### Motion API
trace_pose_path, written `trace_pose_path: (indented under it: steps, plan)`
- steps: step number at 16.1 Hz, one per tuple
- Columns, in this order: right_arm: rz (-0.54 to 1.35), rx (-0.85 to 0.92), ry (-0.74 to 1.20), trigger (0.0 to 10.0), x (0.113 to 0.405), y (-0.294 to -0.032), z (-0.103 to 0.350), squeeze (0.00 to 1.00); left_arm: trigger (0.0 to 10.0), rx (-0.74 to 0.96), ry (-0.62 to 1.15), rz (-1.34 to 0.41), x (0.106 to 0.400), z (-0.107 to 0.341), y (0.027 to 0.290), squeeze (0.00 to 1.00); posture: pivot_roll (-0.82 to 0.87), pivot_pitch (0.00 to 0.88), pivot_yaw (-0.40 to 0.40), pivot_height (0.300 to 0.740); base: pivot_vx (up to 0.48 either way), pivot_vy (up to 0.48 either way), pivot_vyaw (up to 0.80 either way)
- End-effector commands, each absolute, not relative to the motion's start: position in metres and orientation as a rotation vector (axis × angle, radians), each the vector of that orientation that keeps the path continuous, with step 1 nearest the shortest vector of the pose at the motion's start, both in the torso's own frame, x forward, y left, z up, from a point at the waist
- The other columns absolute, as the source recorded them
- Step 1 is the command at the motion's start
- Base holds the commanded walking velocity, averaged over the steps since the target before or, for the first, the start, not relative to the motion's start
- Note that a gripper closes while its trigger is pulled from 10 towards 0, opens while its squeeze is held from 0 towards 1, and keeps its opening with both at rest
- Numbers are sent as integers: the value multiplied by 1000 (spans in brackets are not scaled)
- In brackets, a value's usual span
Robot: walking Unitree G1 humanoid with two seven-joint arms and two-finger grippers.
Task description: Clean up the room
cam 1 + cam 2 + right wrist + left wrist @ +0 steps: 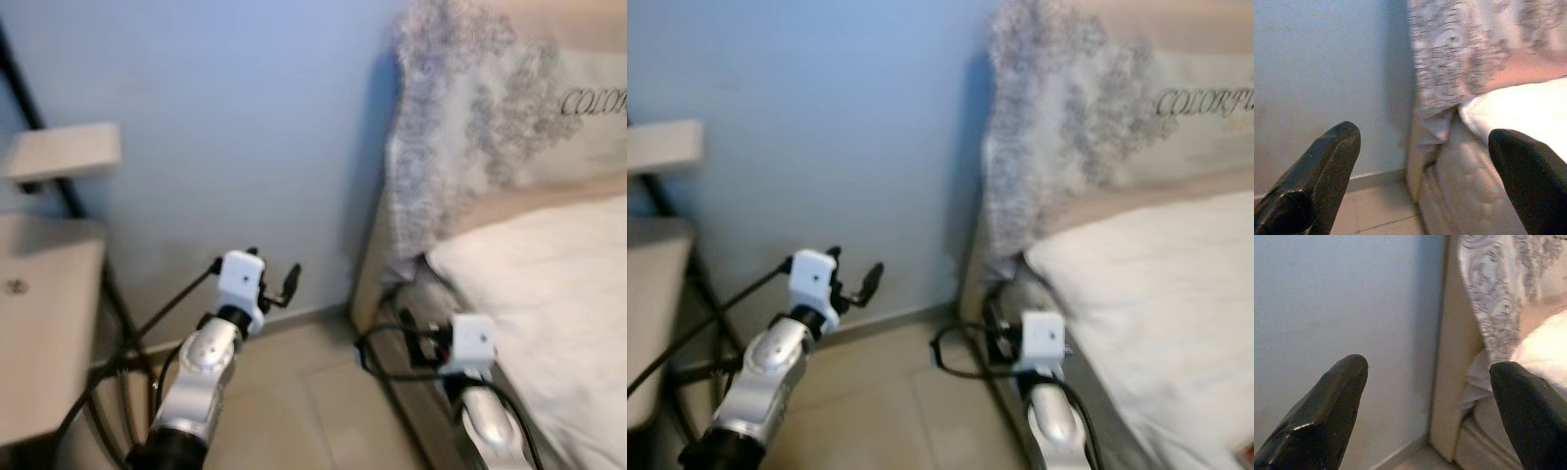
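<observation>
Bed corner against a blue wall, both pincers raised and empty.

The bed (pixel 549 294) with its white cover stands at the right, a patterned grey-and-white cloth draped over its headboard beside the blue wall (pixel 245 127). The right pincer (pixel 1420 176) hangs by the bed's edge, fingers spread wide, holding nothing. The left pincer (pixel 1425 411) points at the wall over the tiled floor (pixel 304 401), equally wide open and empty. A pale counter (pixel 39 323) on black legs stands at far left.
</observation>
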State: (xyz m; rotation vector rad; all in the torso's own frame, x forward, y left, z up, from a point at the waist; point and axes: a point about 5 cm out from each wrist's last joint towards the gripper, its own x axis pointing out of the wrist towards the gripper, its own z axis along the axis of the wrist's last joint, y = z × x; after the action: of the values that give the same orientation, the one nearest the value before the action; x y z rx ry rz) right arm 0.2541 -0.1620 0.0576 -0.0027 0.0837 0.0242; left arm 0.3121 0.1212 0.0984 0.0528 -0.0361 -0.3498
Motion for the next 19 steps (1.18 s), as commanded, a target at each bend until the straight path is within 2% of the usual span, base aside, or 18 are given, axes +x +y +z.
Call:
trace_pose_path:
  steps: [1, 2, 3, 4, 5, 8, 13, 19]
  plan:
    - [-7, -1, 108, 10000, 246, -171, 51, 0, 10000, 11, -21, -352, 309, 95, 118, 0, 58, 0, -36, 740, 0, -431, -613]
    - [1, 24, 110, 10000, 242, -171, 50, 0, 10000, -22, -11, -326, 301, 90, 126, 0, 53, 0, -33, 740, 0, -424, -631]
    - [38, 11, 124, 10000, 228, -171, 48, 0, 10000, 51, 43, -422, 274, 75, 130, 0, 45, 0, -35, 740, 0, -420, -638]
    - [56, -5, 156, 10000, 218, -173, 41, 0, 10000, 90, 126, -519, 260, 59, 129, 0, 51, 0, -36, 740, 0, -420, -644]
    - [56, -20, 189, 10000, 210, -176, 33, 0, 10000, 131, 161, -537, 256, 50, 134, 0, 56, 0, -38, 740, 0, -255, -644]
    - [3, -14, 151, 10000, 224, -179, 37, 0, 10000, 149, 46, -442, 291, 79, 128, 0, 65, 0, -33, 740, 0, 0, -650]
    - [-99, 34, 98, 10000, 228, -177, 44, 0, 10000, 277, -65, -507, 299, 104, 126, 0, 59, 0, 7, 740, 0, 0, -642]
    - [-97, 27, 93, 10000, 226, -172, 41, 0, 10000, 177, 16, -421, 306, 87, 129, 0, 59, 0, 7, 740, 0, 0, -634]
